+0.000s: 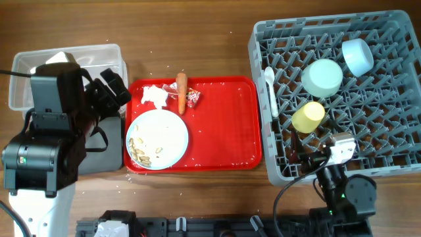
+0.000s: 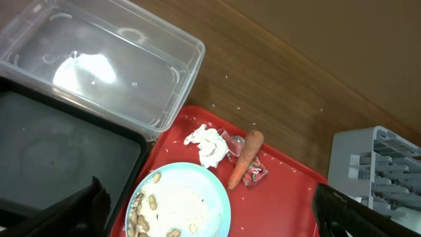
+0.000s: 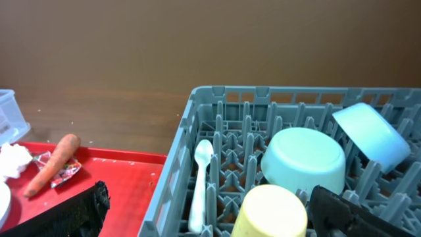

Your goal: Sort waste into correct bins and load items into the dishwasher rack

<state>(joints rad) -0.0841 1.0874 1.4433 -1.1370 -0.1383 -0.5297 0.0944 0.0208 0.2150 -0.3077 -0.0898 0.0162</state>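
The waste sits together on the red tray (image 1: 223, 138) at the middle of the desk (image 1: 217, 39). A crumpled tissue (image 1: 154, 96) and a carrot (image 1: 181, 92) lying over a wrapper (image 1: 193, 98) are on the tray's far side. Pale food scraps (image 1: 139, 151) lie on the plate (image 1: 161, 135) at its near left corner. None of it has reached a bin. The clear tub (image 1: 99, 56) at the desk's far left corner and the black tray (image 2: 59, 151) on the tub's near side hold no waste that I can make out. Both are close to the left arm, probably so waste travels a short way.

The left end effector (image 2: 207, 194) hangs near the red tray's left edge, fingers spread wide and empty, seemingly lined up for the tissue or carrot.

Along the right edge, the rack (image 1: 395, 131) holds a mint bowl (image 1: 321, 77), a blue bowl (image 1: 358, 56), a cup (image 1: 308, 116) and a spoon (image 1: 270, 89). The right end effector (image 3: 209, 192) is also spread and empty, near the rack's near left part. The plate likely needs its scraps cleared before it can join them.
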